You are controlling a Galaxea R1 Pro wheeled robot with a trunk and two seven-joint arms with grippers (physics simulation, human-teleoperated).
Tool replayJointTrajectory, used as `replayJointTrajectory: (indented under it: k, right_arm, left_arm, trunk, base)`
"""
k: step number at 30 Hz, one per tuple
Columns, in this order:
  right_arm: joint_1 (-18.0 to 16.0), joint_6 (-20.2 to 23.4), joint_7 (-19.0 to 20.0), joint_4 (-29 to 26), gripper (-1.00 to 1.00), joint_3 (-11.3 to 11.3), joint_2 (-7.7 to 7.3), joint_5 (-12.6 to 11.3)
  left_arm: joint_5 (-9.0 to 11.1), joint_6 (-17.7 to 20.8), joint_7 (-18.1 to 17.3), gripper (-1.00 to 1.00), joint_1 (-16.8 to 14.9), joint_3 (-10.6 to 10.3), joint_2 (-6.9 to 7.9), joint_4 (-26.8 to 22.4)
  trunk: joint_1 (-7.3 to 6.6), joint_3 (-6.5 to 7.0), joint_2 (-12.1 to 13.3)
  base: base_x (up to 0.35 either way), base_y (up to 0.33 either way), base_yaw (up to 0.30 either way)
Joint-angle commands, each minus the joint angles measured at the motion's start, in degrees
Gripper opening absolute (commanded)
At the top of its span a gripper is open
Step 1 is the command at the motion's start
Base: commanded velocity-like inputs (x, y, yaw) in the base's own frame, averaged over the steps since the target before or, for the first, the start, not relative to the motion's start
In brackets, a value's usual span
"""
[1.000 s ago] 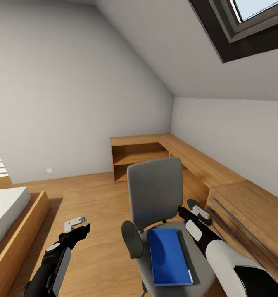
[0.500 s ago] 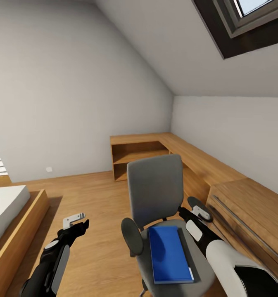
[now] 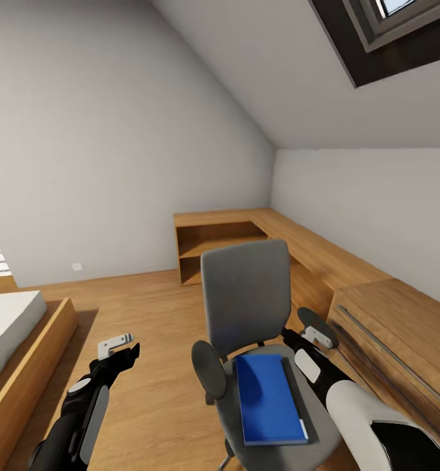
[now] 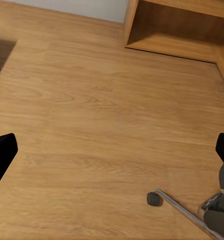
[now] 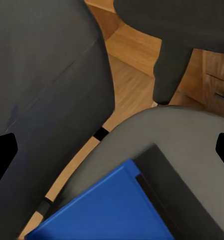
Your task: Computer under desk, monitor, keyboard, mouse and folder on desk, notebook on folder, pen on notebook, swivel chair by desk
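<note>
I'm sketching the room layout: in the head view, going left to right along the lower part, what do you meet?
bed → left gripper → swivel chair carrying the folder → right gripper → wooden drawer cabinet

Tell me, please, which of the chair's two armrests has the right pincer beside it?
The armrest on the wooden cabinet's side; the right pincer sits just below it, while the other armrest stands across the blue folder.

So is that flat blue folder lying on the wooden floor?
No, the flat bright blue folder lies on the seat of the grey padded swivel chair.
</note>
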Motion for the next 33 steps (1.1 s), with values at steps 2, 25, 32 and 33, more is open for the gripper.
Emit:
replayJointTrajectory:
  k: [2, 25, 32, 33]
  right_arm:
    - [-0.04, 0.10, 0.01, 0.00, 1.00, -0.32, 0.01, -0.20]
    - [-0.04, 1.82, 0.03, 0.00, 1.00, -0.22, -0.07, -0.18]
    - [-0.04, 2.14, 0.02, -0.02, 1.00, -0.22, -0.11, -0.18]
    - [-0.04, 2.35, 0.02, -0.03, 1.00, -0.22, -0.12, -0.18]
  left_arm:
    - [0.59, 0.33, 0.28, 1.00, 0.09, 0.04, -0.04, -0.55]
    - [0.64, 0.39, 0.36, 1.00, 0.34, 0.04, -0.07, -1.40]
    - [0.62, 0.39, 0.36, 1.00, 0.34, 0.04, -0.06, -1.41]
    - [0.61, 0.38, 0.36, 1.00, 0.34, 0.04, -0.06, -1.41]
  trunk:
    - [0.44, -0.43, -0.85]
    - [5.50, -4.55, -10.08]
    - [7.03, -5.81, -12.88]
    - [7.25, -5.99, -13.28]
  base:
    - [0.000, 0.000, 0.000]
    - [0.000, 0.000, 0.000]
    - [0.000, 0.000, 0.000]
    - [0.000, 0.000, 0.000]
